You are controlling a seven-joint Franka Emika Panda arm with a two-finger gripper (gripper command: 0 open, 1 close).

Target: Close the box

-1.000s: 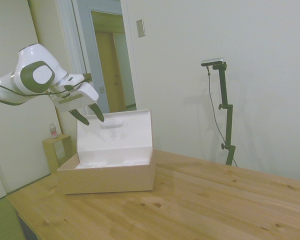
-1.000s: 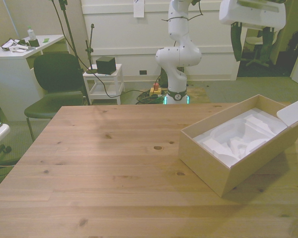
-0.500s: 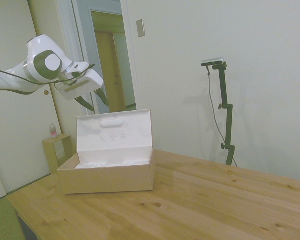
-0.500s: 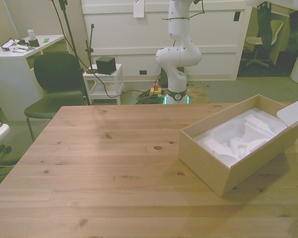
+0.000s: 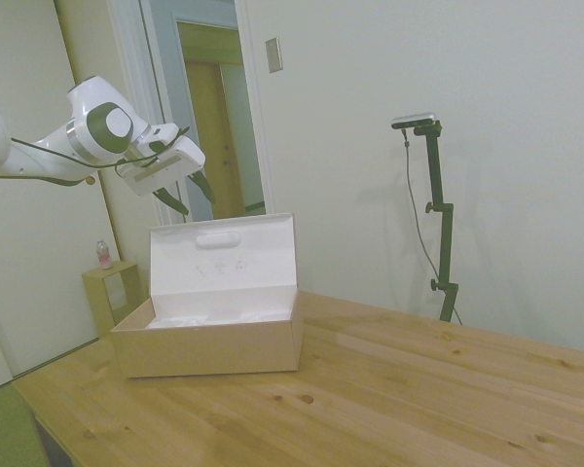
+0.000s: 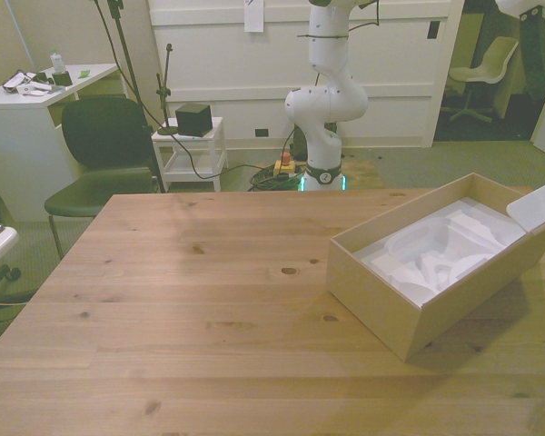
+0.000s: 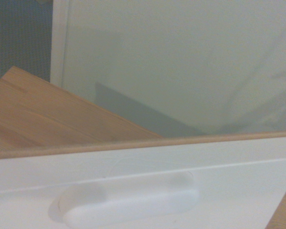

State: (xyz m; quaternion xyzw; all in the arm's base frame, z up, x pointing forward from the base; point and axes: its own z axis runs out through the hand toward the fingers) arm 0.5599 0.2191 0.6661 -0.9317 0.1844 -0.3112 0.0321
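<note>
On the table (image 5: 389, 389), near its end by the arm, the box (image 5: 209, 345) sits open, lid (image 5: 224, 258) upright, white insert inside. Gripper (image 5: 193, 193) hangs above the lid's top edge, not touching, fingers spread, holding nothing.

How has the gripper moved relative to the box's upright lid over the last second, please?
Yes: the gripper has risen from beside the lid's top corner to above its top edge; the box stayed put.

Your side view looks across the table (image 5: 389, 389) from off one side; your front view faces it from across. Both share the box (image 5: 209, 336), which your wrist view sees close.
</note>
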